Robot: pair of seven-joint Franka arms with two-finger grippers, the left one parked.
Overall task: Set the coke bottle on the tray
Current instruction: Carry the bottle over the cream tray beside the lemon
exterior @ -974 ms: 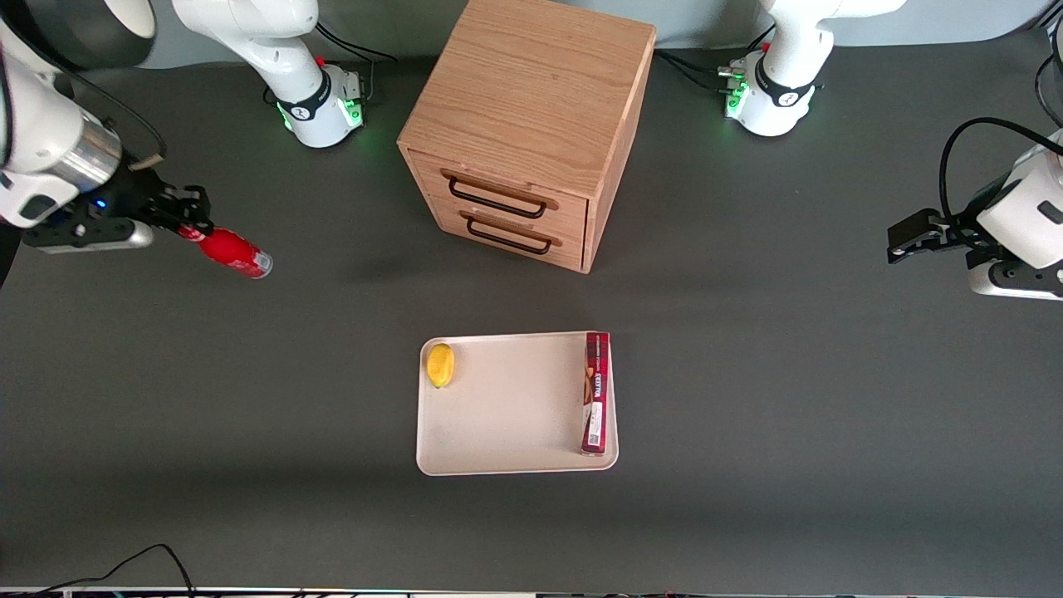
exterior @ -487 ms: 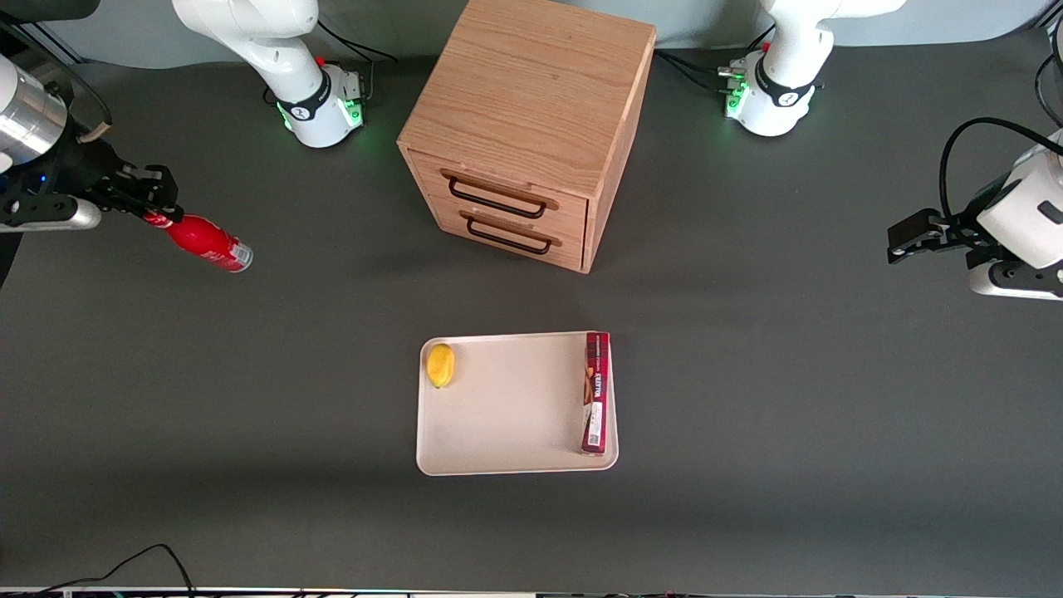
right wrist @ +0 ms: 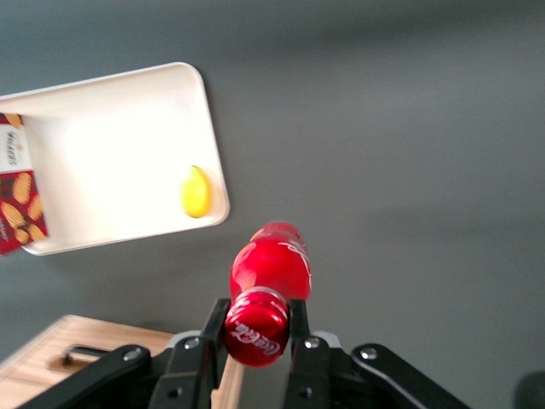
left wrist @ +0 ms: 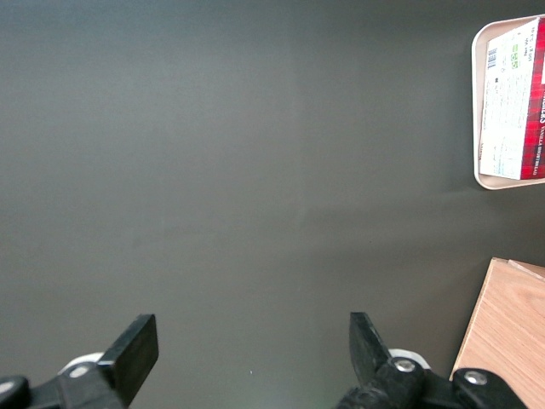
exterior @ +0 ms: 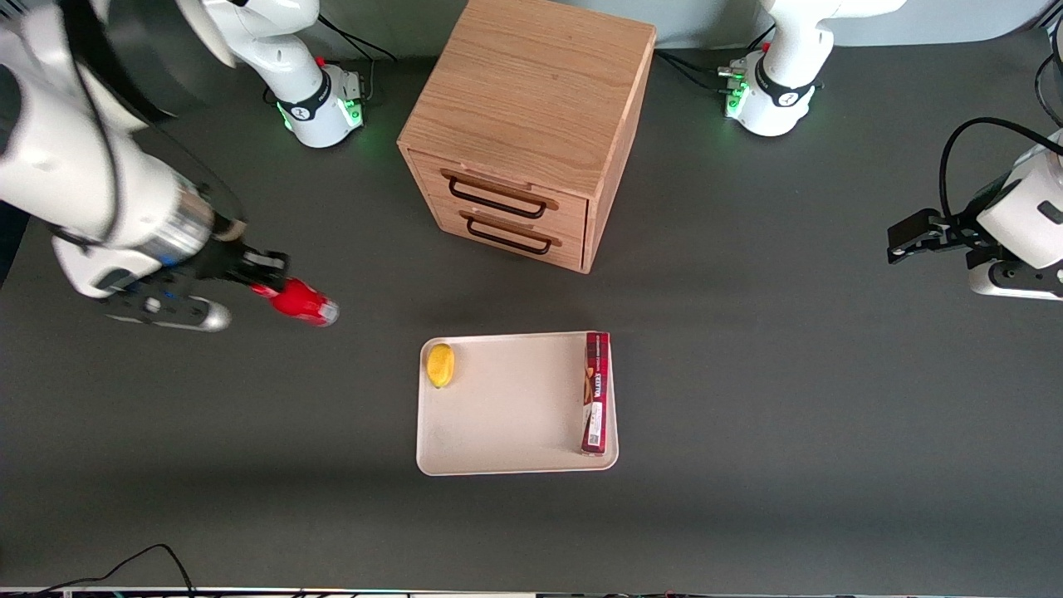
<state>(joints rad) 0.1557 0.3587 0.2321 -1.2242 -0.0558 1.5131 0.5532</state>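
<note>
1. Over the last second the pincer (exterior: 267,282) and the coke bottle (exterior: 301,302) it carried swung away from the working arm's end of the bench, first drawing back toward that edge, then travelling inward to a spot much closer to the tray (exterior: 507,423).
2. That shift suggested the carry stage was well under way; the bottle still had to cross a stretch of bare bench before it could be set down.
3. The pincer was clamped narrowly on the bottle's neck just under the red cap (right wrist: 255,329), one finger (right wrist: 212,326) on each side, as the right wrist view showed.
4. The bottle was held off the bench, tilted, its silvery base pointing toward the tray.
5. The tray lay near the bench's middle, toward the front edge, with a lemon (exterior: 440,365) in one corner and a long red box (exterior: 595,392) along one short side; the middle was free.
6. The working arm reached in high from its end of the bench, wrist angled toward the tray.
</note>
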